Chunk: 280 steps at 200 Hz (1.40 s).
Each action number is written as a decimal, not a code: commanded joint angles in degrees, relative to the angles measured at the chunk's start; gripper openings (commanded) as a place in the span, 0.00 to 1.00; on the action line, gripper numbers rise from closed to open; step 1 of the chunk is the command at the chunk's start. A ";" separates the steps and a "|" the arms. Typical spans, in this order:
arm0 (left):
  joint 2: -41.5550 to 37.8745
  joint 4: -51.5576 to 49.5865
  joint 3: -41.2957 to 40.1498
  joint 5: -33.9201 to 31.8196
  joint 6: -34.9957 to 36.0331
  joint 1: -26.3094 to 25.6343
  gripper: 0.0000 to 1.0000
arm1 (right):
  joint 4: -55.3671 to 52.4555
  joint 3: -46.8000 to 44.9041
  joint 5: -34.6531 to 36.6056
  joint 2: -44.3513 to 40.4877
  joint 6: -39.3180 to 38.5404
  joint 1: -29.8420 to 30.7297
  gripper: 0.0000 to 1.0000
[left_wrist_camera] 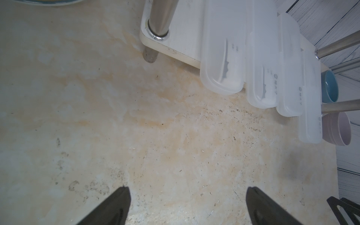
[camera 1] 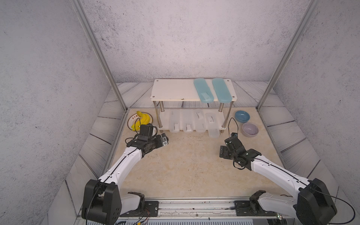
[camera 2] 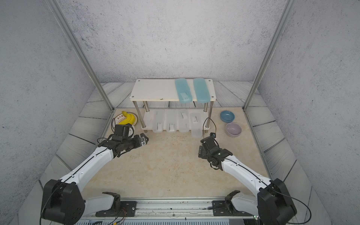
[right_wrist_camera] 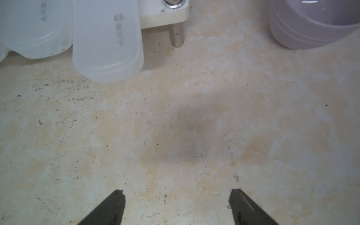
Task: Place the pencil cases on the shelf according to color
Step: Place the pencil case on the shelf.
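Note:
The shelf [camera 1: 171, 89] stands at the back of the table. Two teal pencil cases [camera 1: 203, 92] [camera 1: 222, 91] lie side by side on the right of its top board. Several frosted white pencil cases [camera 1: 187, 123] lie in a row on the lower board. The rightmost one [camera 1: 212, 126] sticks out past the front edge. My left gripper [left_wrist_camera: 187, 188] is open and empty over bare table, in front of the shelf's left end. My right gripper [right_wrist_camera: 177, 191] is open and empty too. It is just short of the protruding frosted case [right_wrist_camera: 107, 42] and the shelf's front right leg [right_wrist_camera: 176, 37].
A yellow banana bunch [camera 1: 141, 120] lies on a plate left of the shelf, behind my left wrist. A blue bowl [camera 1: 242, 116] and a lilac bowl [camera 1: 250, 129] stand right of the shelf, the lilac bowl [right_wrist_camera: 315, 23] close to my right gripper.

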 commanded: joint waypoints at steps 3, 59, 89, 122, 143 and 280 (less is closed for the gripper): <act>-0.73 -0.48 -0.34 -0.20 0.52 0.20 0.99 | 4.04 -1.07 -0.79 1.28 2.91 0.08 0.87; -0.84 -0.45 -0.44 0.04 0.50 0.27 0.99 | 8.75 -0.39 -2.55 6.84 5.29 -0.91 0.63; -1.00 -0.53 -0.42 0.24 0.64 0.27 0.99 | 10.29 2.41 -3.83 11.26 5.48 -1.77 0.46; -0.99 -0.50 -0.56 0.24 0.62 0.27 0.99 | 12.08 6.66 -7.09 16.74 5.28 -3.57 0.32; -0.92 -0.60 -0.56 0.21 0.57 0.27 0.99 | 12.26 9.48 -9.65 20.04 5.52 -4.92 0.24; 0.66 -0.20 -0.47 0.59 0.54 0.27 0.99 | 22.70 11.18 -19.00 27.36 9.89 -11.57 0.16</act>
